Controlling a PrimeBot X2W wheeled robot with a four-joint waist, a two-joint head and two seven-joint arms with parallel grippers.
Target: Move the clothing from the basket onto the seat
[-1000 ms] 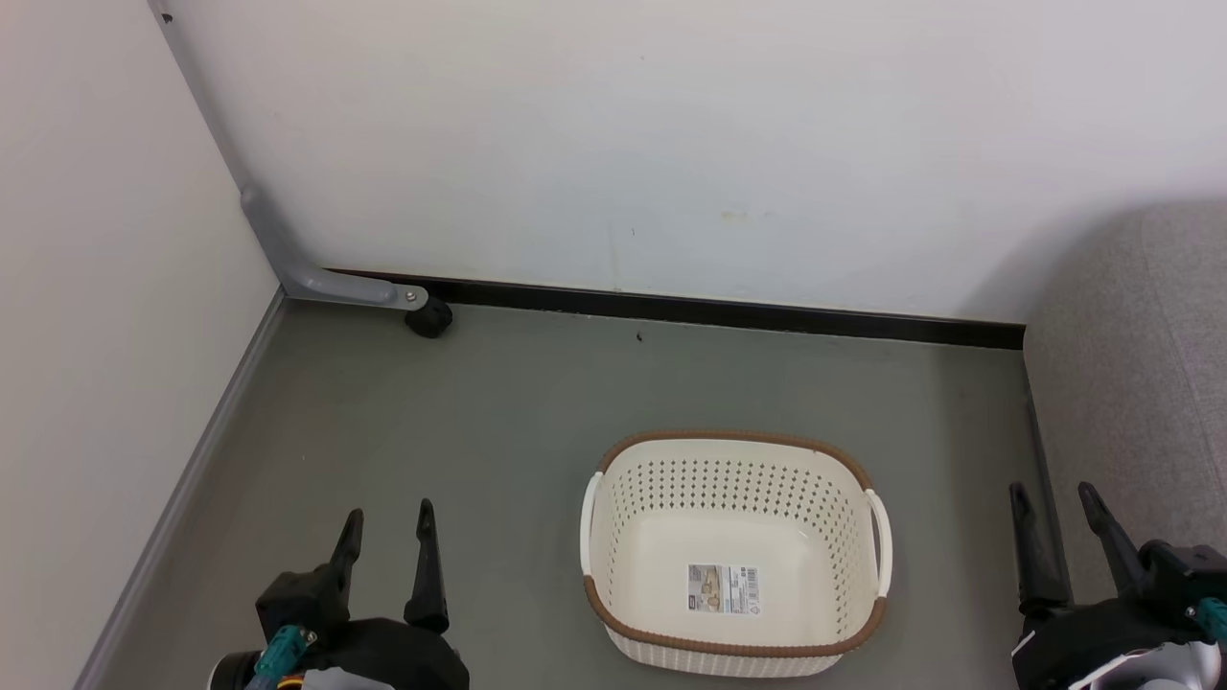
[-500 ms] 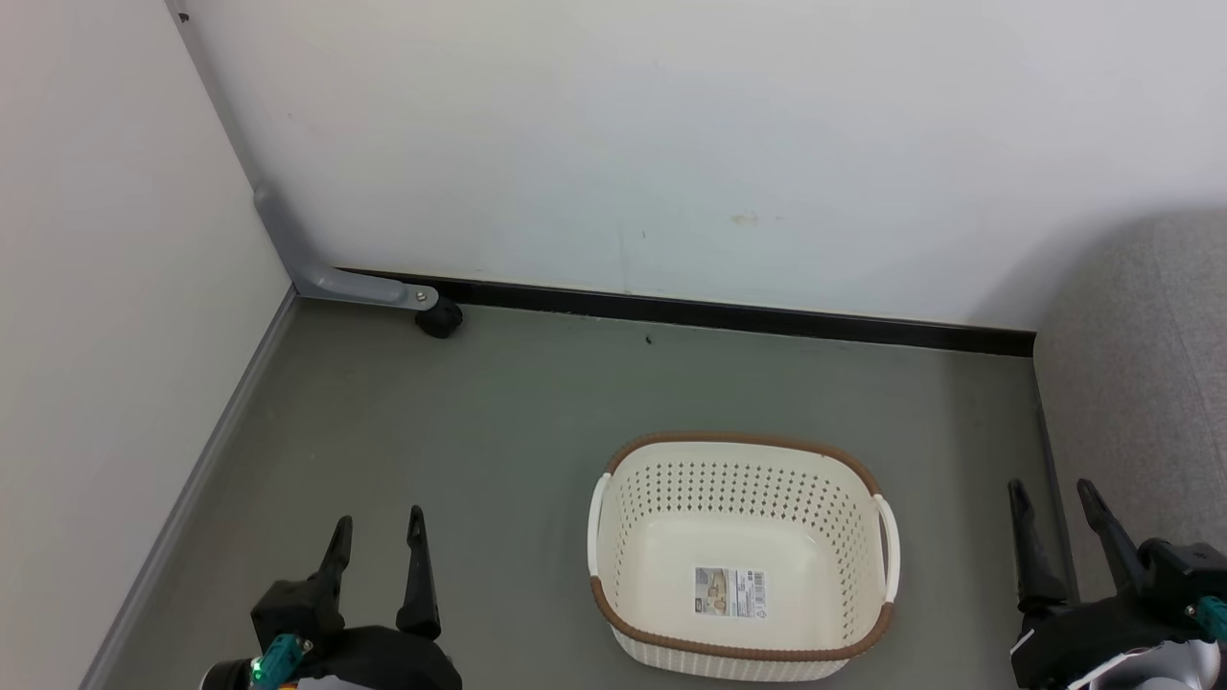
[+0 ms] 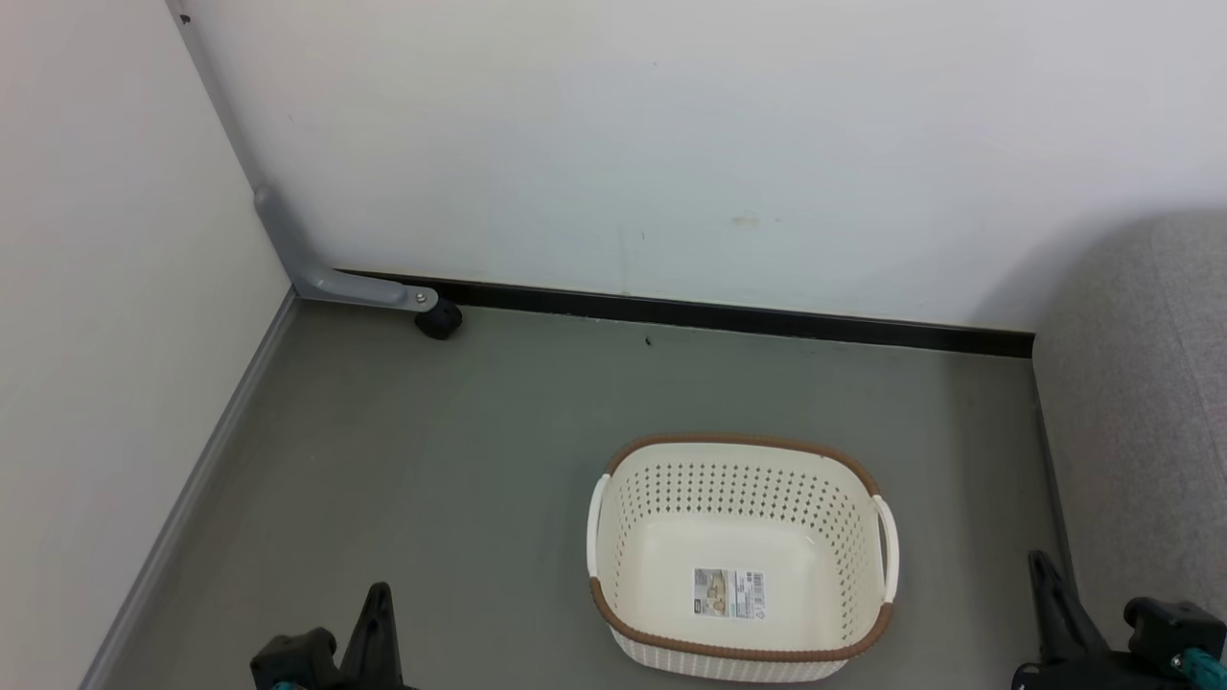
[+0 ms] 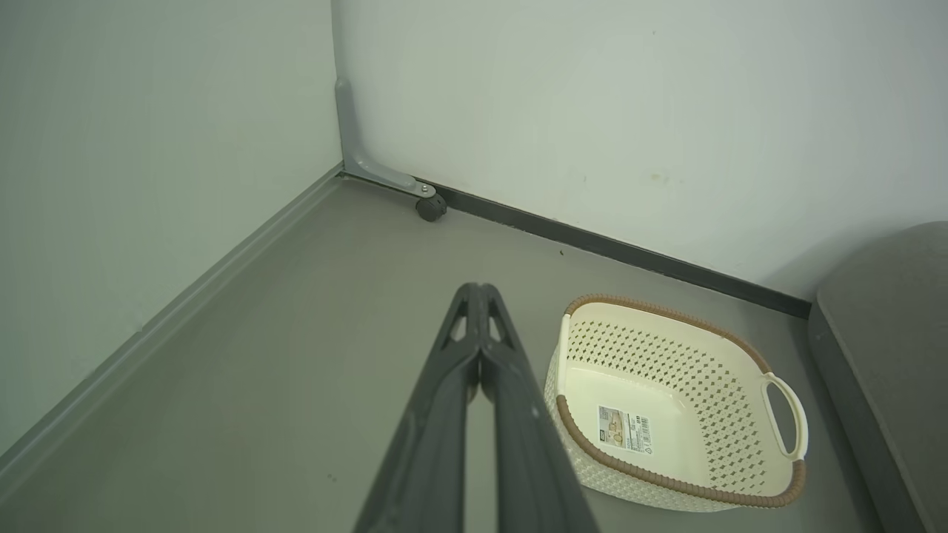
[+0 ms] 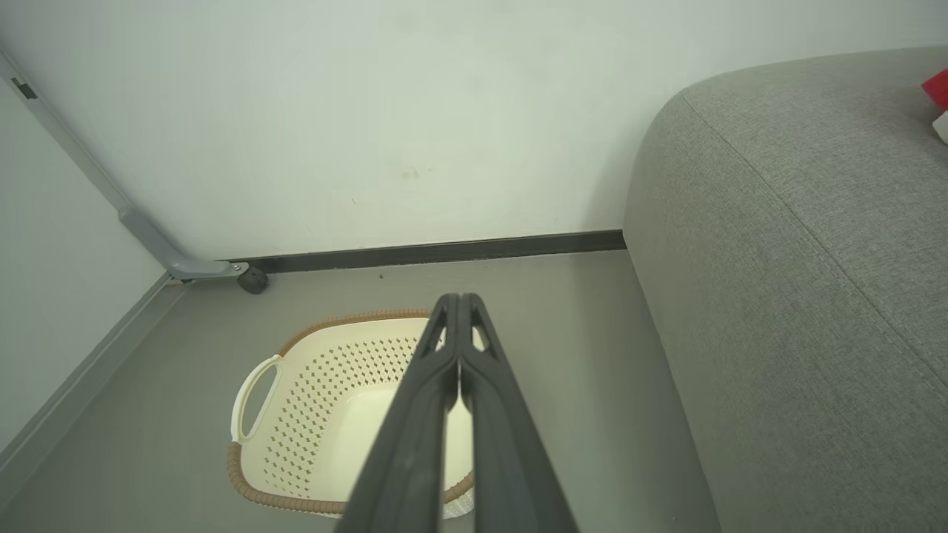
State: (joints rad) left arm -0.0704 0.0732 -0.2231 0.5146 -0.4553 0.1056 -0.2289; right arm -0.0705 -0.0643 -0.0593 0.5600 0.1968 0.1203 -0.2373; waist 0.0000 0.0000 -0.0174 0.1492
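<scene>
The basket [image 3: 739,442] stands on the grey floor, cream with a brown rim, holding nothing but a paper label [image 3: 729,592] on its bottom. The light-grey seat [image 3: 1141,431] rises along the right. A scrap of red and white clothing [image 5: 938,89] lies on the seat [image 5: 800,259] at the right wrist view's far right edge. My left gripper [image 4: 480,290] is shut, hanging over bare floor left of the basket [image 4: 666,314]. My right gripper [image 5: 459,299] is shut too, over bare floor right of the basket, beside the seat. Both grippers hold nothing.
White walls meet in a corner at the back left, where a grey bracket with a black castor [image 3: 437,318] sits on the floor. A black skirting strip [image 3: 767,321] runs along the back wall. Open floor lies left of and behind the basket.
Both grippers have gone from open to shut. In the head view each has dropped toward the bottom edge. The basket has stayed put.
</scene>
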